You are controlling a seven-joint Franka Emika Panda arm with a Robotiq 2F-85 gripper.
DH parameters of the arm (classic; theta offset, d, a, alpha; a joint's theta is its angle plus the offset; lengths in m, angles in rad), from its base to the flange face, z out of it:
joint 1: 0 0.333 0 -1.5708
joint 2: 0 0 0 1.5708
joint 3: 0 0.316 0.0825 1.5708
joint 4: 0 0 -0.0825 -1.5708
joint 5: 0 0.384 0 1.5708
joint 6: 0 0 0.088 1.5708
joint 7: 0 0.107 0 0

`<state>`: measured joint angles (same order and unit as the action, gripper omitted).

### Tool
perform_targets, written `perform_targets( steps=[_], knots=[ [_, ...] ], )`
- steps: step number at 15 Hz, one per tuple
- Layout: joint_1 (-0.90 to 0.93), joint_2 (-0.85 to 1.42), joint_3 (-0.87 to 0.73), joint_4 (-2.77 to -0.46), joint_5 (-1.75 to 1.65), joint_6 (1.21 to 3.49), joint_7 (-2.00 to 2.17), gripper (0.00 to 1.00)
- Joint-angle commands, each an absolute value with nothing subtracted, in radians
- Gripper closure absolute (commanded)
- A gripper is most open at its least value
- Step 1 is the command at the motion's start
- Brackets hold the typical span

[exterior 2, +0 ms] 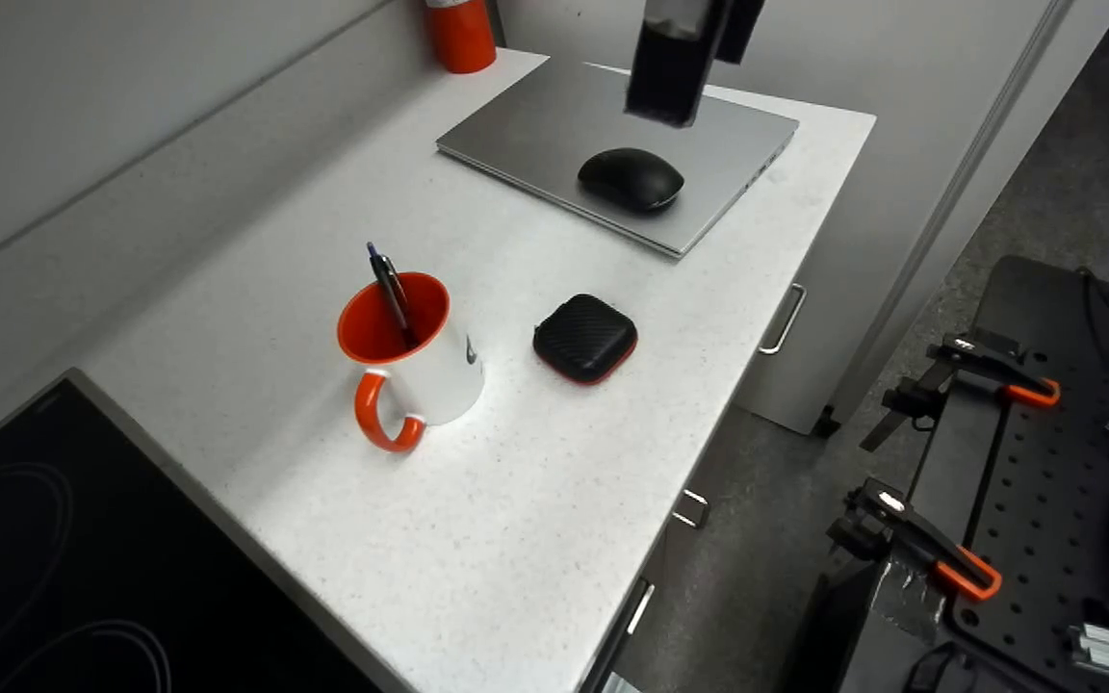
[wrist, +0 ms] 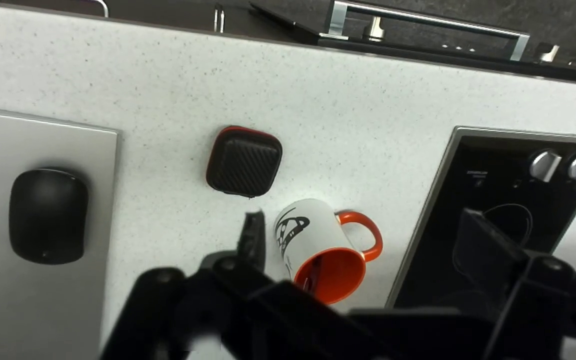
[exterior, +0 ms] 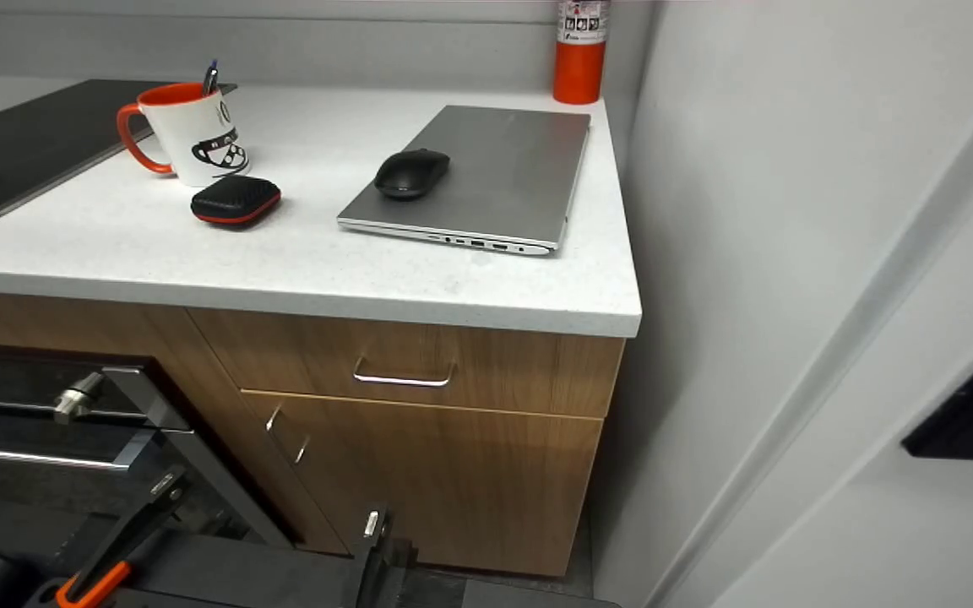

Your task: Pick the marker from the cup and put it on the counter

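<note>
The marker, a thin dark pen with a bluish top end, leans in the cup and sticks up above the rim in both exterior views (exterior: 211,78) (exterior 2: 389,284). The cup, a white mug with orange handle and rim, stands upright on the white counter in both exterior views (exterior: 195,139) (exterior 2: 444,380) (exterior: 309,262) (exterior 2: 516,539). In the wrist view my gripper (wrist: 363,214) is open and empty, fingers wide apart, with the cup (wrist: 313,227) below between them. The marker's lower part (wrist: 314,272) shows inside; its top is hidden behind the gripper. Dark finger parts (exterior 2: 680,82) show high in an exterior view.
A black-and-red case (exterior 2: 585,339) lies close beside the cup. A grey laptop (exterior 2: 535,130) with a black mouse (exterior 2: 630,179) on it lies farther along. A red canister (exterior: 579,72) stands at the back. A black cooktop (exterior 2: 44,539) borders the cup's handle side.
</note>
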<state>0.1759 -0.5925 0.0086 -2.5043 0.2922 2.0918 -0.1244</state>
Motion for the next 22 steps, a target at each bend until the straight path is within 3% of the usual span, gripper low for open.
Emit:
perform_targets(
  steps=[1,13,22],
  knots=[
    [0.17,-0.548,0.024,-2.485,0.294,2.11,-0.119,0.0],
    [0.214,-0.129,0.154,-2.242,0.375,2.529,0.057,0.0],
    [0.19,-0.058,0.161,-2.225,0.263,2.553,0.145,0.0]
  ],
)
